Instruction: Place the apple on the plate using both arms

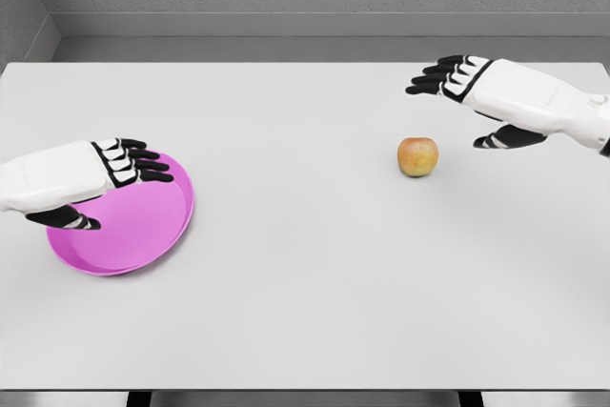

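A small round red-and-yellow apple (417,156) sits on the pale grey worktop (305,283), at about three o'clock from the worktop's centre. A shallow round magenta plate (152,226) lies well apart from it, out at nine o'clock.

The right hand (481,92) hovers at roughly one o'clock from the apple, near it but not touching, its black-tipped fingers (434,76) spread wide and holding nothing, thumb hanging below the palm. The left hand (91,178) hangs over the plate's nine-o'clock side, also wide and empty, its fingers pointing toward three o'clock.

The task appears to be at its start: the apple is not yet grasped.

Risks from here, as a judgement: the apple is round and smooth, so a descent that lands off-centre could nudge it and send it rolling toward the worktop's three o'clock edge. Fingers closing before the palm settles over it could squeeze it out sideways. The left hand, poised above the plate, may block the drop spot or knock the plate when the apple arrives.
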`<state>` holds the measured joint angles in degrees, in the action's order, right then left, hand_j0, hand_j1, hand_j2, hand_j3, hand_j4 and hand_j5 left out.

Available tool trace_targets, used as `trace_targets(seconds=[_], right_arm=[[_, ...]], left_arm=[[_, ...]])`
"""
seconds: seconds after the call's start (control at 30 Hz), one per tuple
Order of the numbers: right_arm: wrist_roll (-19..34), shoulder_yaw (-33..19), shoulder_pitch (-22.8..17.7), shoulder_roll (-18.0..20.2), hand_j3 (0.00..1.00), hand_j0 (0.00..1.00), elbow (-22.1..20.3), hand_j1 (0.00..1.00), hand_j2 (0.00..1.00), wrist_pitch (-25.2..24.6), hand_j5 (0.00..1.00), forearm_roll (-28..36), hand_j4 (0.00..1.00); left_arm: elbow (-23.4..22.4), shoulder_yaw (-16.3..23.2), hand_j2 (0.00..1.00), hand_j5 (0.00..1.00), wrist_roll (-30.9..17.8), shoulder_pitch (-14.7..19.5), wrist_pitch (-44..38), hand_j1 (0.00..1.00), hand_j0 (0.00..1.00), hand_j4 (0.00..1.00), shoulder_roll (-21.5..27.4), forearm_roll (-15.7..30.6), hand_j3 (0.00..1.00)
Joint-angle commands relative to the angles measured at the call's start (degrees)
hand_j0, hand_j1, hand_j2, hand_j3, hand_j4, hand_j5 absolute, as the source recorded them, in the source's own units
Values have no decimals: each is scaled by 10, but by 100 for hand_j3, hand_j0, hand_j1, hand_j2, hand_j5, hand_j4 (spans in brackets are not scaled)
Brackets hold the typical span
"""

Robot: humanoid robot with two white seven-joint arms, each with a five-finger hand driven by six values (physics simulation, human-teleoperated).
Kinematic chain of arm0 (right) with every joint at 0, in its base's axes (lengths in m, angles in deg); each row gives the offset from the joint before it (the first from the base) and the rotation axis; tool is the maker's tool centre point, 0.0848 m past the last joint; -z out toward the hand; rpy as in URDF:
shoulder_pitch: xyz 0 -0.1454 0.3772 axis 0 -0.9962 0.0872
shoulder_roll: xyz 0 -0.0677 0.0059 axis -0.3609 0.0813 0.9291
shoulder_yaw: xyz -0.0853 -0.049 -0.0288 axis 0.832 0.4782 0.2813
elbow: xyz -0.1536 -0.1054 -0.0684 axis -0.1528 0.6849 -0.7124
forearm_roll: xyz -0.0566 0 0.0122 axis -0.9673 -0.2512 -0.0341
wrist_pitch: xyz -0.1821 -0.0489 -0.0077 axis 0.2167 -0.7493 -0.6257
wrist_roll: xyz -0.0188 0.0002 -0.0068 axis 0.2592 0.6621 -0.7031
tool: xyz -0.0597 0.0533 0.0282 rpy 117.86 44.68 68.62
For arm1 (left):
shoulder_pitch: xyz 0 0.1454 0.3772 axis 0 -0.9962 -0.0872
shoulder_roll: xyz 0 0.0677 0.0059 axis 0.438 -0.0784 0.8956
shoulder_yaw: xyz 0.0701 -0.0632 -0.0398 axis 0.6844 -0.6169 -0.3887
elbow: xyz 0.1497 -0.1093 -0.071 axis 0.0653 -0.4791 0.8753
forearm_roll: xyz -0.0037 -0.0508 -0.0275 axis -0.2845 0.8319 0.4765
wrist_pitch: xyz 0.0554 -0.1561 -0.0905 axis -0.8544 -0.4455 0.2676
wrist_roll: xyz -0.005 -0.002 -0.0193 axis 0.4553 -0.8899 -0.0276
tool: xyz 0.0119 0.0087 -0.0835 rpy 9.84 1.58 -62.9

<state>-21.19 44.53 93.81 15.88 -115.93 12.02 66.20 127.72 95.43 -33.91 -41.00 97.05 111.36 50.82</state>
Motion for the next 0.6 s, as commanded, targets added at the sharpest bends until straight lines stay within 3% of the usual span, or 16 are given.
trace_targets(seconds=[0.0, 0.17, 0.23, 0.33, 0.43, 0.5, 0.57], right_arm=[[0, -2, 0, 1, 100, 100, 0, 100, 100, -2, 100, 6, 100], [0, -2, 0, 17, 100, 100, -3, 100, 100, -2, 100, 7, 100], [0, -8, -33, 20, 100, 100, 2, 100, 100, -2, 100, 33, 100], [0, -8, -31, 21, 100, 100, 2, 100, 100, -2, 100, 35, 100], [0, 9, -11, 15, 100, 100, 13, 100, 100, -2, 100, 65, 100], [0, 53, 11, 17, 100, 100, 22, 100, 100, -2, 100, 108, 100], [0, 85, 39, 17, 100, 100, 41, 100, 100, -2, 100, 109, 100]], left_arm=[[0, 0, 100, 100, -2, 0, 0, 100, 100, 100, -1, 4, 100], [0, 1, 100, 100, -2, 0, 0, 100, 100, 100, -1, 4, 100], [0, 1, 100, 100, -3, 0, 0, 100, 100, 100, -1, 4, 100], [0, 1, 100, 100, -14, 0, 0, 100, 100, 100, -2, 4, 100], [0, 1, 100, 100, -15, 0, 0, 100, 100, 100, -2, 4, 100], [0, 1, 100, 100, -15, 0, 0, 100, 100, 100, -2, 4, 100], [0, 1, 100, 100, -16, 0, 0, 100, 100, 100, -2, 4, 100]])
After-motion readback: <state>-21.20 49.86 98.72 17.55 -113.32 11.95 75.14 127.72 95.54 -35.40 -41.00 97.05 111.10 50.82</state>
